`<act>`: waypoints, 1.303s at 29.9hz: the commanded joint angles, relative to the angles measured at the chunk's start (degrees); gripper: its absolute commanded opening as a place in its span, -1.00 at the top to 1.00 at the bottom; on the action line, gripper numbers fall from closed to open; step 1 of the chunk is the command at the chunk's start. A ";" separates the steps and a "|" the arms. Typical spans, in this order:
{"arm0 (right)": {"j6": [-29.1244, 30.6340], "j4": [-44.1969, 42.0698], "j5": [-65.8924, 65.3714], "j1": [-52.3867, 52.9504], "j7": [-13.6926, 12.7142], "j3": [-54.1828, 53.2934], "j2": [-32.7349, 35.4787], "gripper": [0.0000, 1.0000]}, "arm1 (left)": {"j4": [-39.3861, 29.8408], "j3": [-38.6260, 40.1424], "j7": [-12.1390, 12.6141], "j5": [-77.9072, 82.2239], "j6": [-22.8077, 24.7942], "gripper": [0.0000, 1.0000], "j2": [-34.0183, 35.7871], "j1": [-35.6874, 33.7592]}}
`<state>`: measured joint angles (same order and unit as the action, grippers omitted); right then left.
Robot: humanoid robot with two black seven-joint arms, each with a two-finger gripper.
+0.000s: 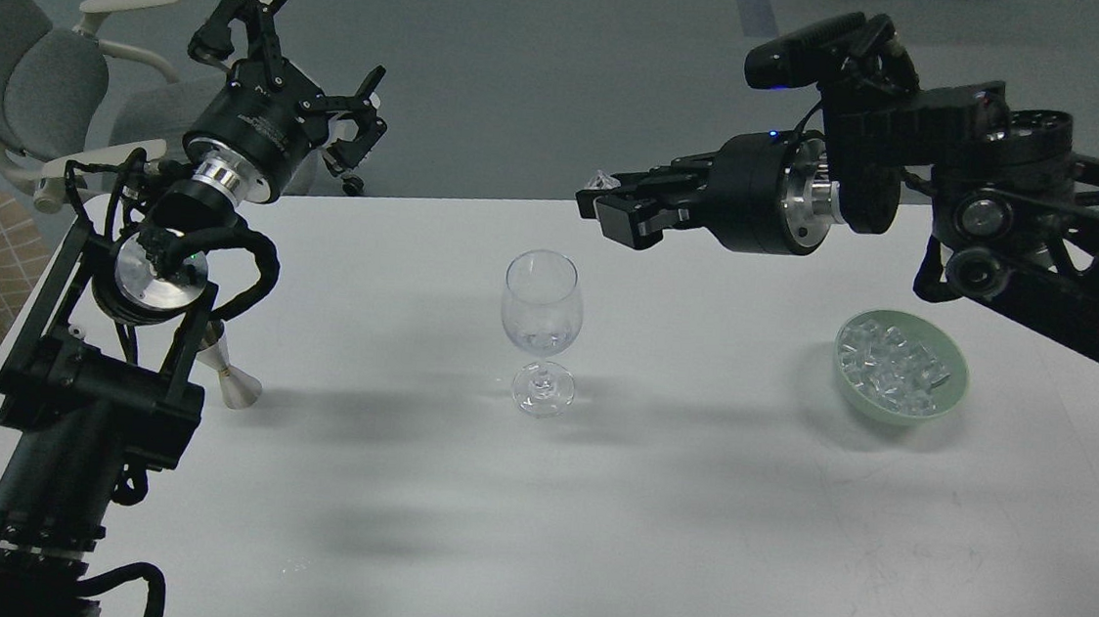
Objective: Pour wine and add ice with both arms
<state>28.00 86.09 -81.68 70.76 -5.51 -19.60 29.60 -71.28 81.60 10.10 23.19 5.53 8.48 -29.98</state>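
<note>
- The stemmed glass (pixel 540 332) stands upright mid-counter, its bowl seemingly empty.
- The right gripper (pixel 607 198) hovers just up and right of the rim, fingers closed on what looks like one clear ice cube (pixel 602 181); the glass mouth lies down and left of it.
- The remaining ice (pixel 900 368) fills a green bowl (pixel 953 392) at right.
- The left gripper (pixel 299 68) is raised far left, fingers spread, empty, farther from the glass.
- A metal jigger (pixel 232 377) stands on the white counter (pixel 591 528).

Metal jigger (pixel 232 377) half behind left arm (pixel 102 391)
</note>
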 commanded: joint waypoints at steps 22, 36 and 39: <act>0.00 -9.36 -3.66 -1.24 -0.03 3.69 -13.08 0.79 | 0.09 0.05 0.09 -0.08 0.36 -0.97 -0.13 0.19; 0.00 -10.15 -3.75 -1.68 -0.12 3.78 -13.16 0.73 | 0.18 0.05 0.01 -0.08 0.45 -0.97 -0.13 0.36; 0.00 -10.33 -3.75 -1.68 -0.12 3.78 -13.16 0.63 | 0.18 0.05 0.09 -0.08 0.45 -0.97 -0.13 0.45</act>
<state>28.00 75.91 -85.43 69.08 -5.63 -15.82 16.44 -71.11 81.64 10.19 23.12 5.99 8.28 -29.64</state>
